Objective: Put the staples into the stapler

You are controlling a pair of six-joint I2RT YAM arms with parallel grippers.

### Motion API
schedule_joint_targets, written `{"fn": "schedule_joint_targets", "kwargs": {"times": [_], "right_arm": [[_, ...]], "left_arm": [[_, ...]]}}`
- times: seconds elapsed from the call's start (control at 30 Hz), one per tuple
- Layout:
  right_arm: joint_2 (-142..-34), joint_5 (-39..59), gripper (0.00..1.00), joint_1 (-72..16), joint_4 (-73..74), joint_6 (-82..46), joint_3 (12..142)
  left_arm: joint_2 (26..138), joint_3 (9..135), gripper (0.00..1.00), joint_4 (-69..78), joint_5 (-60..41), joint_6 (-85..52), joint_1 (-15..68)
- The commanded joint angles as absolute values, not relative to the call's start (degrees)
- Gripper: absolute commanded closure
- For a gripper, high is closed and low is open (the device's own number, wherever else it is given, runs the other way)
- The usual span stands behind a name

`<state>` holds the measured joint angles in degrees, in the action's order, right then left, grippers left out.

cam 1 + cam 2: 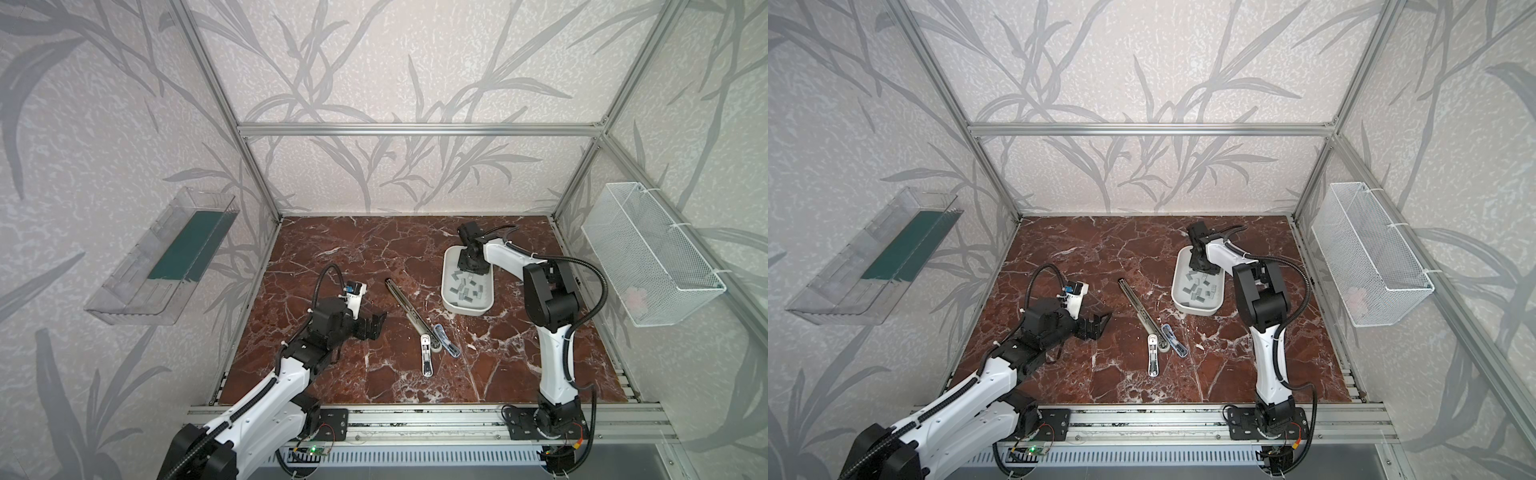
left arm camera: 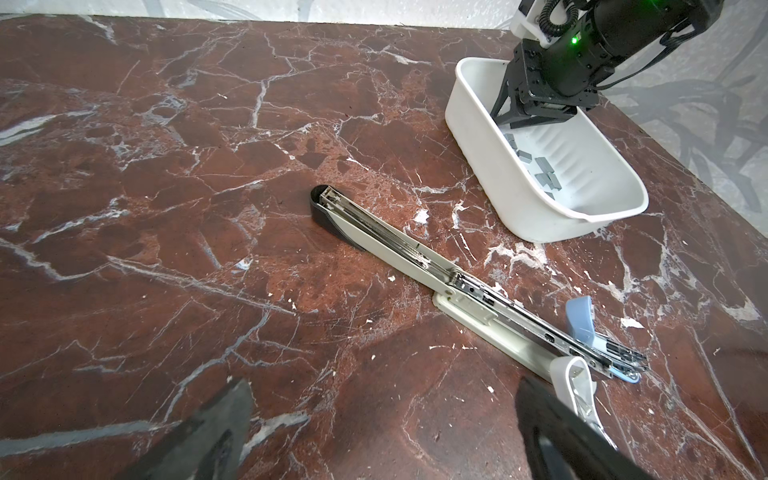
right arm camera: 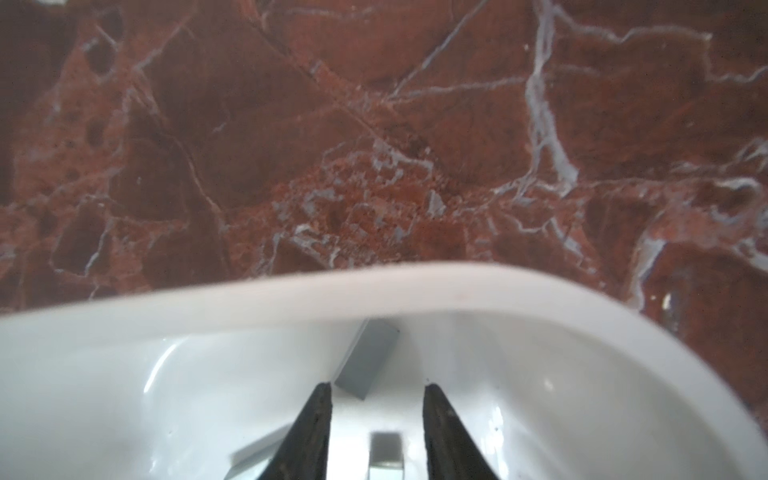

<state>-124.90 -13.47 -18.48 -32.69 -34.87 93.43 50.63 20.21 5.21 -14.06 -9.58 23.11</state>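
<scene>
right claw (image 3: 377, 385) parted, empty, straddling one of the staples (image 3: 386, 453) in the white tray (image 3: 374, 291).

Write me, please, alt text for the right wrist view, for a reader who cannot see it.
The right gripper, open, reaches into a white tray, its dark fingers either side of a small grey staple strip. A second strip lies just beyond the tips; blurred red marble tabletop shows past the rim.

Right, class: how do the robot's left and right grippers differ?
The left gripper is wide open; the right gripper is less open. The left gripper is over the table beside the stapler; the right gripper reaches down into the white tray among the staples. Both are black and hold nothing.
</scene>
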Motion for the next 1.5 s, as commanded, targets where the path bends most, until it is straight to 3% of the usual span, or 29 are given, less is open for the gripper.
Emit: {"fn": "schedule_joint_targets", "kwargs": {"times": [0.0, 0.23, 0.57, 1.03, 1.47], "right_arm": [[-126.1, -13.9, 0.57, -17.9, -32.8, -33.8, 95.6], [-127.2, -14.0, 0.51, -17.5, -33.2, -33.3, 97.5], [-129.8, -11.6, 0.58, -16.9, -33.4, -34.9, 99.0], [-130.9, -12.0, 0.79, -16.9, -35.3, -33.9, 100.7], [-129.9, -13.3, 0.79, -17.7, -37.8, -32.3, 99.3]], "left_arm": [[50.8, 19.9, 0.01, 6.2, -14.5, -8.8, 22.8], [51.0, 20.0, 0.01, 6.2, -14.5, -8.9, 22.8], [51.0, 20.0, 0.01, 6.3, -14.5, -8.8, 22.8], [51.4, 20.1, 0.01, 6.3, -14.5, -8.8, 22.8], [51.3, 20.1, 0.01, 6.3, -14.8, -8.8, 22.9]]}}
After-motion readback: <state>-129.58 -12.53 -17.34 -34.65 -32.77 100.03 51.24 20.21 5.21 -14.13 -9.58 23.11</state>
